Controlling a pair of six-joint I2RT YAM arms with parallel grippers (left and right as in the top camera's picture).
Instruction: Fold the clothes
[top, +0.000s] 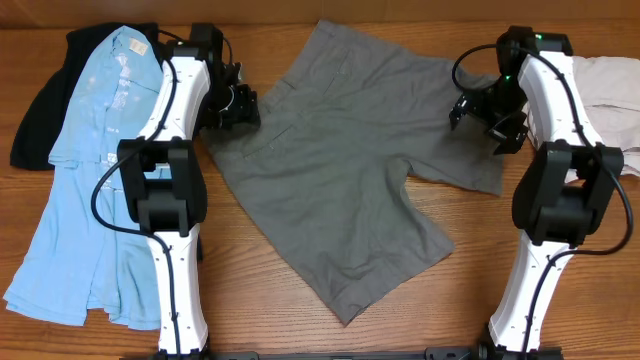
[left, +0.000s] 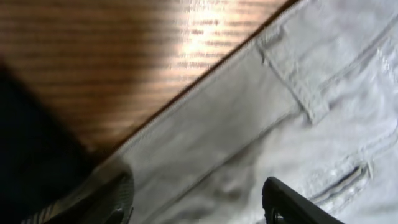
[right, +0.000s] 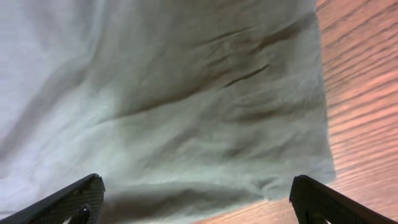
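I am working on the grey shorts (top: 340, 170), which are lying spread flat in the middle of the desk (top: 420, 320), with the waistband turned toward the far left and one leg pointing to the right edge, the other to the near edge. My left hand (top: 245, 105) is standing over the left end of the waistband (left: 205, 143), its fingers apart and holding nothing; the band is lying flat between them, near a belt loop (left: 297, 93). My right hand (top: 465, 110) is hovering fully open and empty above the hem of the right leg (right: 298, 186). To do this step well, I think I am needing to go down until both fingers are around the edge of the cloth, taking the thick waistband and not only the top layer, and to close both hands before lifting, so the fold is coming straight. The light blue shirt (top: 95, 170) is lying along the left edge, on a black garment (top: 45, 100) in the far left corner, just beside my left arm, and a beige garment (top: 605, 85) is lying at the far right edge under the right arm; I am judging that a wide swing could drag either one.
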